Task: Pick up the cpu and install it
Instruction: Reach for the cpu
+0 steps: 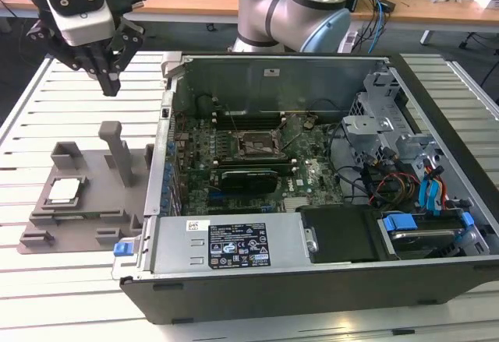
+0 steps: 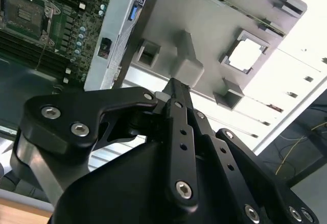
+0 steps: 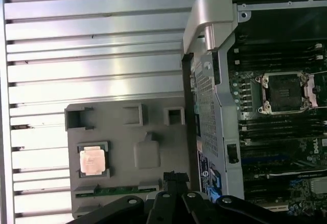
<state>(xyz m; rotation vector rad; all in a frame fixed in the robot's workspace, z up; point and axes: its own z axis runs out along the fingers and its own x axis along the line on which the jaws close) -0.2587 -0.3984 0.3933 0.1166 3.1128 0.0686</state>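
Observation:
The cpu (image 1: 64, 192) is a small silvery square chip lying flat in a recess of the grey fixture tray (image 1: 87, 225), at the exterior view's left. Both wrist views show the cpu (image 2: 247, 55) (image 3: 92, 161) from above in its recess. My gripper (image 1: 110, 85) hangs well above the table, behind the tray and apart from it. Its black fingers (image 2: 177, 106) are pressed together with nothing between them. The empty black socket frame (image 1: 253, 146) sits on the motherboard inside the open computer case and also appears in the first wrist view as the socket frame (image 3: 283, 92).
The open computer case (image 1: 234, 295) lies on a white slatted table (image 1: 47, 295), right of the tray. A tall grey post (image 1: 117, 151) rises from the tray. Drive cages and cables (image 1: 398, 171) fill the case's right side. The arm's base (image 1: 292, 7) stands behind the case.

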